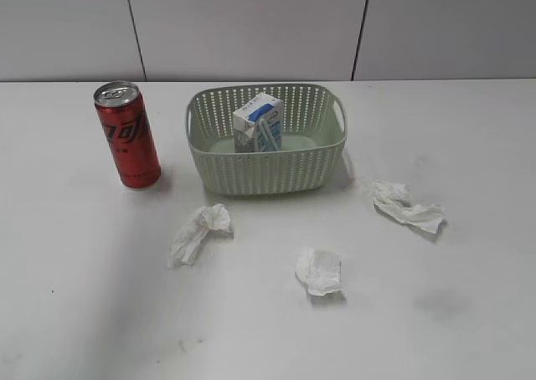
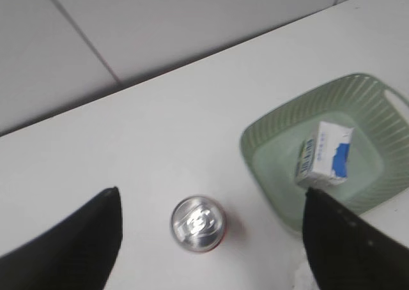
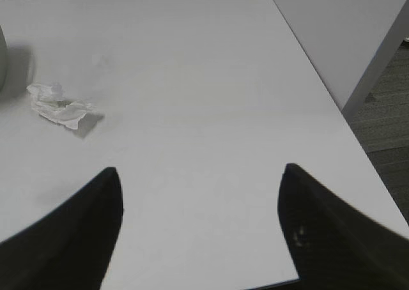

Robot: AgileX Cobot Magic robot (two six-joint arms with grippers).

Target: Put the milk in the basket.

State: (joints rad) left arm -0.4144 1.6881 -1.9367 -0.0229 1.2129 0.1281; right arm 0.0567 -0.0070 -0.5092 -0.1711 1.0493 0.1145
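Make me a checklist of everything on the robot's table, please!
Surface: white table, a few faint smudges.
Job's things: milk sits inside the green basket.
Clutter: red can upright left of the basket; three crumpled tissues in front.
Grippers: left gripper open, empty, above the can; right gripper open, empty, over bare table.
Cables: nothing seen.
Surroundings: grey panelled wall behind; floor past the table's right edge.

A small white milk carton (image 1: 257, 124) with blue markings and a straw on its grey side stands inside a pale green plastic basket (image 1: 268, 169), leaning slightly. The perforated, round-cornered basket sits upright near the back of the white worktop (image 1: 251, 313).
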